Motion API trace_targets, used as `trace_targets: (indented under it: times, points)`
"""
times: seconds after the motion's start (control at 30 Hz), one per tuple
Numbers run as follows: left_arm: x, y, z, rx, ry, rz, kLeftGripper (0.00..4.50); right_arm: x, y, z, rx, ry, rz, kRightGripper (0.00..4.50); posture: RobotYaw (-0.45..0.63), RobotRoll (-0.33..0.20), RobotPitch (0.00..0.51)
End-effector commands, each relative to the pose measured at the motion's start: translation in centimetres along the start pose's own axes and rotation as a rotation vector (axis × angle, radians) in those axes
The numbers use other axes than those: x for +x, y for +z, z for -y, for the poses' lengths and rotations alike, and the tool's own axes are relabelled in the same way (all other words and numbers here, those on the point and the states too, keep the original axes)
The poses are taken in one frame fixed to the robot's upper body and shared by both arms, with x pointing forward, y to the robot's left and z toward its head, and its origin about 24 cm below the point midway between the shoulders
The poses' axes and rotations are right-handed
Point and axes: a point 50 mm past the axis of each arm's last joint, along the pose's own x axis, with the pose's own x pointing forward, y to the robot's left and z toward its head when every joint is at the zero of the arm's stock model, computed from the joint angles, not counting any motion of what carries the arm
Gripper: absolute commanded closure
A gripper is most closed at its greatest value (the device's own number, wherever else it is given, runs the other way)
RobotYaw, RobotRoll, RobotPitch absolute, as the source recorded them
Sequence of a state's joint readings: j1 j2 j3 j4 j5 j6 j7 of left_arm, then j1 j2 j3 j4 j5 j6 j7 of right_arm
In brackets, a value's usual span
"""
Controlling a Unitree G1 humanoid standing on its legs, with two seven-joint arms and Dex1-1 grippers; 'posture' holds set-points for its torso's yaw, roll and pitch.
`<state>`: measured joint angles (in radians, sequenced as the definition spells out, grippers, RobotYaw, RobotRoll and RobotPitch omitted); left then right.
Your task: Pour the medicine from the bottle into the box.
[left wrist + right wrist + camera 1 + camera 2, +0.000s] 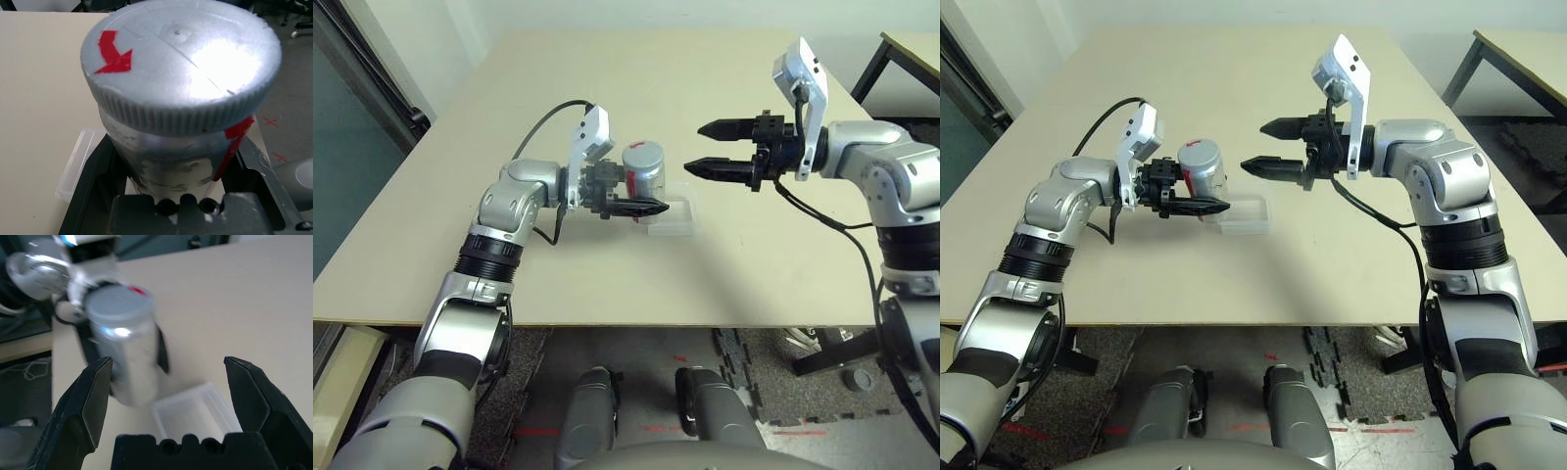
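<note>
Left pincer (pixel 651 208) was clamped on the bottle (pixel 643 168), upright over the box (pixel 671 217) on the worktop (pixel 724 264), cap on. Right pincer (pixel 710 149) hung released nearby. Uncapping looked like the next job before any pouring.

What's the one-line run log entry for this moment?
left gripper: shut on bottle, cap on, above box | right gripper: jaws open, empty, beside bottle

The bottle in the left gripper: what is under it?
The bottle is held above the table by the left gripper. The clear box lies beneath it; part of the box is covered by the gripper.
</note>
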<state>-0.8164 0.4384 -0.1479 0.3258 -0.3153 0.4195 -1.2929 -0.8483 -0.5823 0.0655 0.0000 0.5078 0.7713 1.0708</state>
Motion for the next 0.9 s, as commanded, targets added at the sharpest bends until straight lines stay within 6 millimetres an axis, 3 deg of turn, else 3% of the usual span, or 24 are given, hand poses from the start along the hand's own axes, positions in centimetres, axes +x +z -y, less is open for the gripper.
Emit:
trace_targets:
  times: [0.03,0.3,0.9]
  points:
    - [0.0,0.4,-0.3,0.018,-0.002,0.003,1.68,0.6,0.5,-0.7,-0.008,0.033,0.012,0.0,0.0,0.0,0.09]
    - [0.7,0.2,-0.3,0.024,-0.023,0.0,1.68,2.2,1.1,-1.5,-0.017,0.074,0.032,0.0,0.0,0.0,0.089]
    - [2.3,0.3,0.1,0.034,-0.091,0.003,1.68,4.8,1.2,-1.0,-0.036,0.078,0.04,0.0,-0.01,0.0,0.1]
